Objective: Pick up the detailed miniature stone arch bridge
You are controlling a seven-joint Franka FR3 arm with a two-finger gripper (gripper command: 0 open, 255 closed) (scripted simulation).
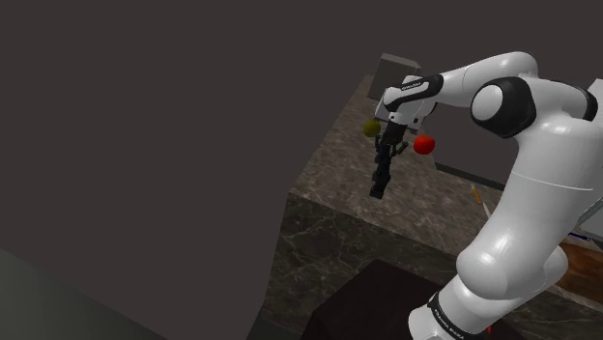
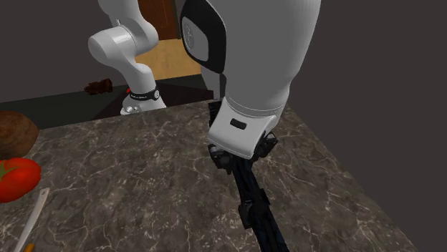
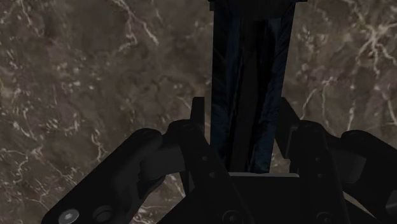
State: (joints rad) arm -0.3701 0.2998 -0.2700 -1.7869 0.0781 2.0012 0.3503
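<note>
Seeing tool fingers apart, long dark object between, above marbled worktop. Cannot tell where bridge lies or which way from tool; need to find it before reaching.

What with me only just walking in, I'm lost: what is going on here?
A white robot arm reaches out over a dark marble counter, its black gripper pointing down at a bare patch near the counter's edge. A red tomato and an olive-green round thing lie on the counter nearby. The gripper holds a long dark object.
</note>
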